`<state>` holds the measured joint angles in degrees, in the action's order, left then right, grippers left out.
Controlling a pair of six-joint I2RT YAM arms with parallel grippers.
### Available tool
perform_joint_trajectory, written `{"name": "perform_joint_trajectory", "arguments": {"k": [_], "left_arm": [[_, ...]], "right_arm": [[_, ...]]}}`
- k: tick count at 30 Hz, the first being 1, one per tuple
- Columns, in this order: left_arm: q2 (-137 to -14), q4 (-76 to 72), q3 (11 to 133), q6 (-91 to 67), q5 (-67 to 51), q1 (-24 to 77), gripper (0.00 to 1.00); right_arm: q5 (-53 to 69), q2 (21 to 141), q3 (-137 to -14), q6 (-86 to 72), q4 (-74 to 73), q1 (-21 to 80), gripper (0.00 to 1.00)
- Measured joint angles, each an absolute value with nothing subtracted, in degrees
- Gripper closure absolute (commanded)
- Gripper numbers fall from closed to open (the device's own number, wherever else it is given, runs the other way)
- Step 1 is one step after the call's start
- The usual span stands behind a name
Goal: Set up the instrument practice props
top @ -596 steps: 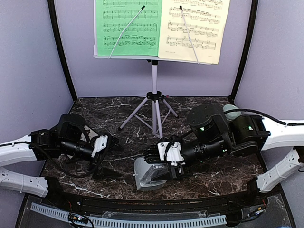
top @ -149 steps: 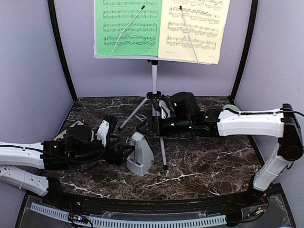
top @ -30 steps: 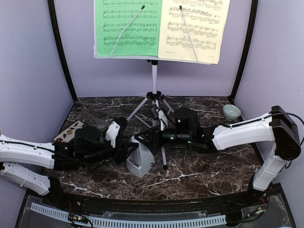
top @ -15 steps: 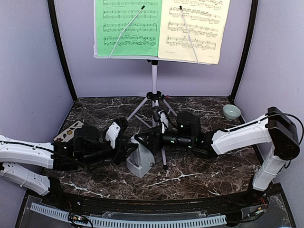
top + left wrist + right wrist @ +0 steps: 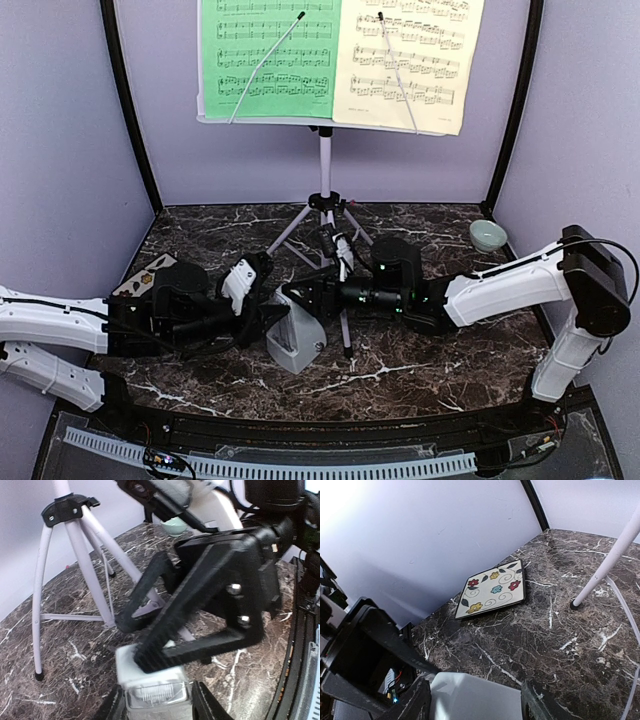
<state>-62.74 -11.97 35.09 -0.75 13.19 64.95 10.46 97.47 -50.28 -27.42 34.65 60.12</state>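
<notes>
The white music stand (image 5: 324, 170) stands at the back with the green sheet (image 5: 270, 55) and the pale-yellow sheet (image 5: 410, 60) on its desk. The light-grey metronome (image 5: 297, 342) leans at the table's front middle. My left gripper (image 5: 272, 322) is shut on its lower part from the left; in the left wrist view the metronome (image 5: 155, 692) sits between both fingers. My right gripper (image 5: 300, 297) comes from the right over its top. In the right wrist view the metronome (image 5: 475, 700) fills the gap, touching both fingers.
A floral tile (image 5: 150, 275) lies at the left, also in the right wrist view (image 5: 494, 594). A small pale-green bowl (image 5: 487, 235) sits at the back right. The stand's tripod legs (image 5: 75, 565) spread just behind the metronome, one foot (image 5: 575, 604) close by.
My right gripper has edged left onto the metronome's top and narrowed slightly. The left arm has crept a little right, still holding the metronome, which has hardly moved.
</notes>
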Motion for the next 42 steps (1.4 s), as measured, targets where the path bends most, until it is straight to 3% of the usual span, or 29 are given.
{"name": "perform_joint_trajectory", "arguments": {"k": [15,24,31,42], "left_arm": [[-52.7,-12.6,28.6,-15.4,19.7,65.9,0.83],[-45.0,7.9,33.6,-23.1,20.1,60.1,0.83],[-52.6,21.7,40.7,-26.0,17.3,50.3,0.82],[-71.0,22.9,44.7,-24.4,7.5,40.6,0.83]], "right_arm": [[9.4,97.2,-50.5,-25.9,33.5,59.6,0.39],[9.3,95.7,-54.8,-24.1,24.3,59.9,0.35],[9.0,96.1,-63.2,-22.2,11.6,60.0,0.29],[8.3,95.2,-70.5,-20.9,-5.0,60.6,0.12]]}}
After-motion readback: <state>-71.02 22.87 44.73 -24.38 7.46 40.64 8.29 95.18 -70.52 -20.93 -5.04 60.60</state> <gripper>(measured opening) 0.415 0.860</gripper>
